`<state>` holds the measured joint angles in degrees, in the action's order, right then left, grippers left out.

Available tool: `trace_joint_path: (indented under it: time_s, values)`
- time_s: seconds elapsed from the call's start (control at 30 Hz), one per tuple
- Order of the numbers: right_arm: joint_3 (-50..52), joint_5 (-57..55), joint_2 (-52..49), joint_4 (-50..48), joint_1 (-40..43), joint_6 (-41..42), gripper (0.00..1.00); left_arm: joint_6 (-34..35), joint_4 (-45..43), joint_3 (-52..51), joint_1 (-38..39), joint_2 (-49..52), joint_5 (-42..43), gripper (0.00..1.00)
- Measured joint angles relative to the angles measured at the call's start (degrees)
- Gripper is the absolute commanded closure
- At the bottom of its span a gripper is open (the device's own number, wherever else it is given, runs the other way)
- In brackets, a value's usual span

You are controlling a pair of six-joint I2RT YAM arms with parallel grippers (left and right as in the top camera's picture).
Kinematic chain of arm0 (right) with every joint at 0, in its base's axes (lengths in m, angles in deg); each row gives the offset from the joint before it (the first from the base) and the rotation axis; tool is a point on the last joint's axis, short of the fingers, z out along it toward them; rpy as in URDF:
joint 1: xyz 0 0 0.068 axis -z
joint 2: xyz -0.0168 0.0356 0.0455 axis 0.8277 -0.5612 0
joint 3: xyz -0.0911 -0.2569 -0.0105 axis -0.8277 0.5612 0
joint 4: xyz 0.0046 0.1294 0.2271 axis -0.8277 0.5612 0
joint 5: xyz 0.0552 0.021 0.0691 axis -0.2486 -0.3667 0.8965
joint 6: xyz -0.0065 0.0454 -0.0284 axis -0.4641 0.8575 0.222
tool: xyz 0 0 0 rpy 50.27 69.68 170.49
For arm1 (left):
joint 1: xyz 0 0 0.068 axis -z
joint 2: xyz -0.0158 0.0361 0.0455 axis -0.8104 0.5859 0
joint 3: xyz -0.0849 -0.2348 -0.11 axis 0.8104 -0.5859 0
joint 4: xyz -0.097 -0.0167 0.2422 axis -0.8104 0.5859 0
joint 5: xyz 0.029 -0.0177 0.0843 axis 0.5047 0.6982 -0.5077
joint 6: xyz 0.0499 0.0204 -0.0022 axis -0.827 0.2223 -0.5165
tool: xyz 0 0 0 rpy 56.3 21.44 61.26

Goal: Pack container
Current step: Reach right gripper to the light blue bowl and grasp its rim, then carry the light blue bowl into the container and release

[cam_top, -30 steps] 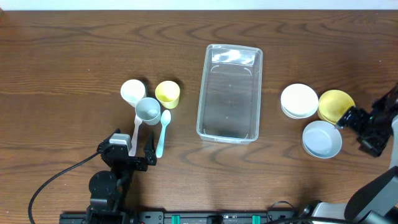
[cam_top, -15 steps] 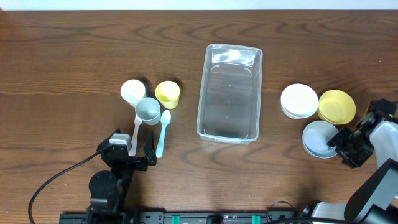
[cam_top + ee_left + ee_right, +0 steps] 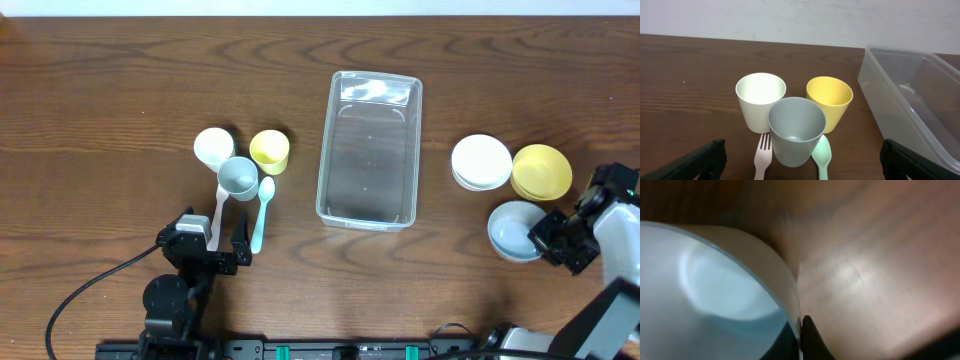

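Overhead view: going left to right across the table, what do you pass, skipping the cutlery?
white cup → grey cup → yellow cup → container → white bowl → pale blue bowl → yellow bowl

The counter [image 3: 100, 100] is being shown in dark brown wood grain; the container [image 3: 368, 150] is being rendered clear. A cream cup [image 3: 760, 100], a yellow cup [image 3: 829, 99] and a grey-blue cup [image 3: 796, 131] are being depicted, with a white bowl [image 3: 481, 162], a yellow bowl [image 3: 541, 170] and a pale blue bowl [image 3: 512, 232].

white cup [image 3: 213, 147] | yellow cup [image 3: 269, 151] | grey cup [image 3: 238, 177] | fork [image 3: 219, 210] | spoon [image 3: 262, 205] | white bowl [image 3: 481, 162] | yellow bowl [image 3: 541, 171] | blue bowl [image 3: 512, 231]
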<state>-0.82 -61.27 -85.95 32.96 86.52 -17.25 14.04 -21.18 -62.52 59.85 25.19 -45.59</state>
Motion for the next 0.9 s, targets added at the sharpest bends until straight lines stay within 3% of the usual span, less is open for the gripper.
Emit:
trace_joint_path:
  time_s: [0.23, 0.47, 0.67, 0.9]
  values:
    - [-2.5, 0.3, 15.3, 10.5, -2.2, 0.1, 0.99, 0.0, 0.0, 0.0, 0.0, 0.0, 0.0, 0.02]
    - [-15.6, 8.3, 25.2, 12.2, -13.6, 0.1, 0.98, 0.0, 0.0, 0.0, 0.0, 0.0, 0.0, 0.02]
    - [-23.3, 10.9, 18.8, 8.0, -26.6, 0.3, 0.99, 0.0, 0.0, 0.0, 0.0, 0.0, 0.0, 0.02]
    - [-36.1, 12.3, -5.7, 3.4, -36.5, 0.6, 0.99, 0.0, 0.0, 0.0, 0.0, 0.0, 0.0, 0.02]
